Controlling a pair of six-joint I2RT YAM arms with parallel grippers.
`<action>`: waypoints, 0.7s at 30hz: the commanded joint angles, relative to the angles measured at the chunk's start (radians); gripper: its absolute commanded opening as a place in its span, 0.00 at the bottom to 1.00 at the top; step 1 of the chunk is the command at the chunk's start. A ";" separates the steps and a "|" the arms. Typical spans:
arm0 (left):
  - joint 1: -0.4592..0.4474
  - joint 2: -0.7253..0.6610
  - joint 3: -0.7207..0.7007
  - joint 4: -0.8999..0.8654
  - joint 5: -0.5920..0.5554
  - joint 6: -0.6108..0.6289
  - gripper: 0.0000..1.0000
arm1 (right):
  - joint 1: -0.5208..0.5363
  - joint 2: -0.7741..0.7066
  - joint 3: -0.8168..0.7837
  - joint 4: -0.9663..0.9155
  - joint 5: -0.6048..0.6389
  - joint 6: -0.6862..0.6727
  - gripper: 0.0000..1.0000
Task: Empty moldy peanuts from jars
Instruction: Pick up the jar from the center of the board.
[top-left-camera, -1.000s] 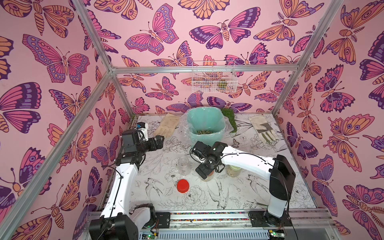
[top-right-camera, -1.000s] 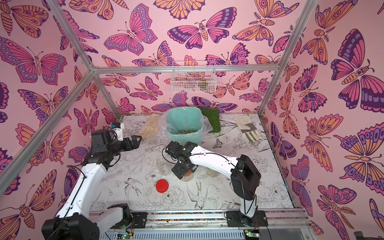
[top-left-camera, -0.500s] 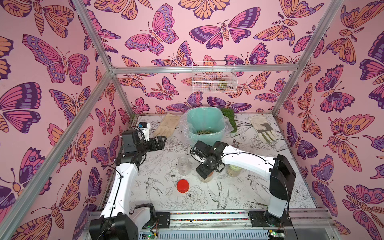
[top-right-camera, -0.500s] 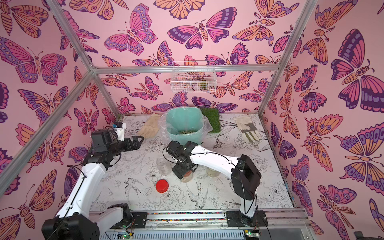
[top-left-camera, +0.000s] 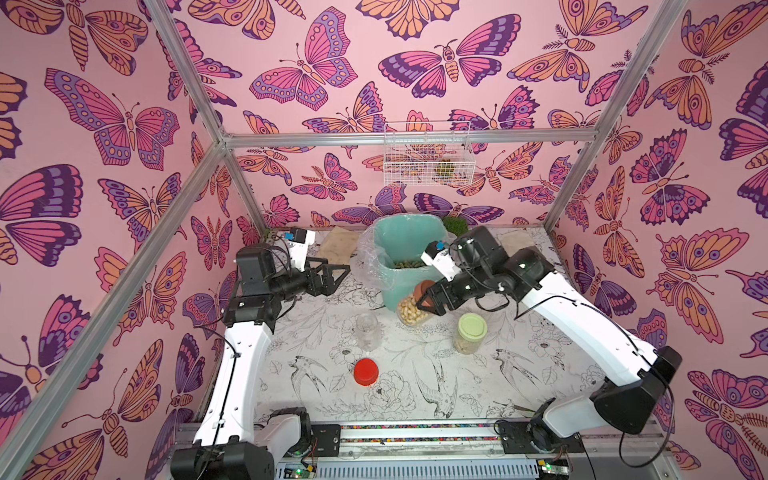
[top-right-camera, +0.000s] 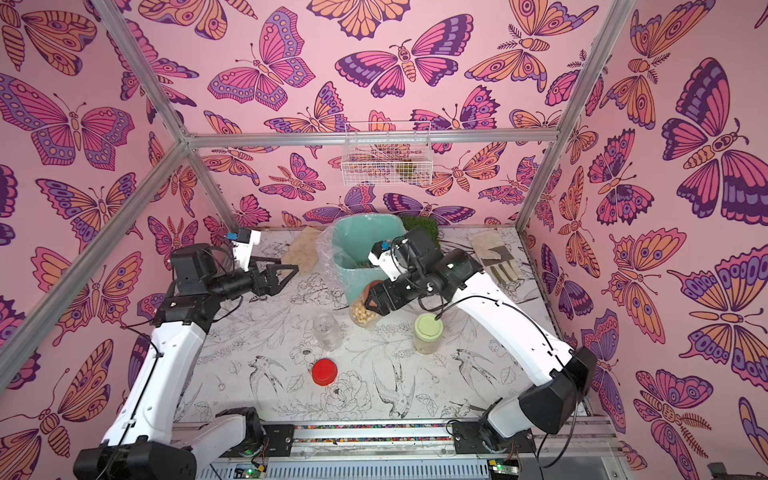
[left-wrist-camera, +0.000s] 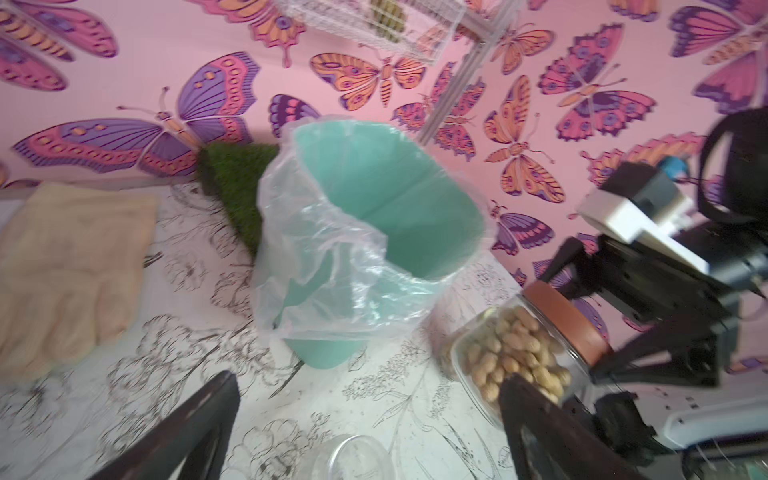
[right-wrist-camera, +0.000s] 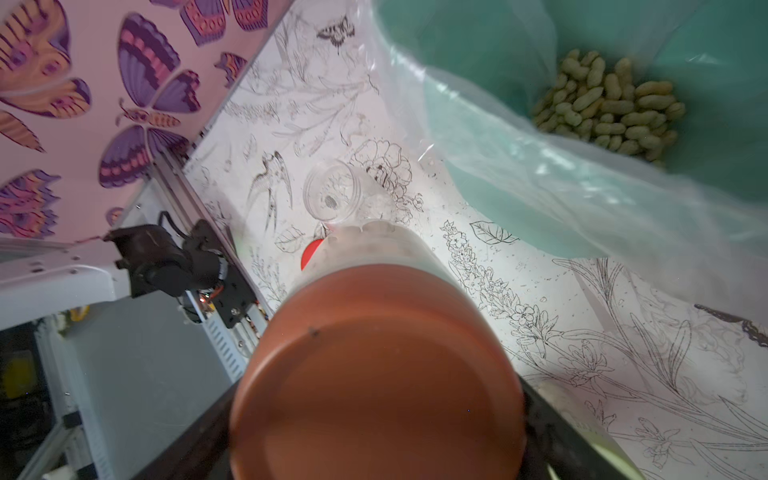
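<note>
Three jars showed in both top views. The brown-lidded jar (top-left-camera: 411, 311), packed with pale peanuts (left-wrist-camera: 507, 353), leaned over just in front of the teal bin (top-left-camera: 399, 237), its lid end raised toward the right tool (top-left-camera: 427, 296). That tool's two fingers were clamped on either side of the brown lid (right-wrist-camera: 374, 374). Whether the jar's base touched the desk (top-left-camera: 415, 399) could not be told. To its left, apart from it, the lidless jar (top-left-camera: 368, 332) stood upright and looked empty. The red lid (top-left-camera: 366, 372) lay flat just in front of it, nearer the robot's base. To the right of the tilted jar the green-lidded jar (top-left-camera: 469, 334) stood upright and closed under the right arm, with pale contents in its lower part. More peanuts, olive-tinted, lay heaped at the bottom of the bin, which was lined with a clear plastic bag (left-wrist-camera: 332, 257) whose edge hung over the rim. The left tool (top-left-camera: 338, 279) hovered above the desk to the left of the bin, its fingers spread wide apart with nothing between them, pointing toward the bin. A green grass tuft (left-wrist-camera: 237, 183) sat behind the bin. A beige glove (left-wrist-camera: 70, 266) lay flat at the back left and a second glove (top-right-camera: 494, 257) at the back right. A white wire basket (top-left-camera: 428, 158) hung on the back wall.
</note>
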 joint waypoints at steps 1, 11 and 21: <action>-0.043 -0.024 0.037 -0.015 0.117 0.035 1.00 | -0.054 -0.036 0.071 0.071 -0.185 0.031 0.00; -0.247 -0.026 0.081 -0.003 0.163 0.060 1.00 | -0.187 -0.015 0.182 0.139 -0.346 0.107 0.00; -0.379 0.071 0.175 -0.019 0.106 0.127 1.00 | -0.188 0.091 0.345 0.036 -0.468 0.050 0.00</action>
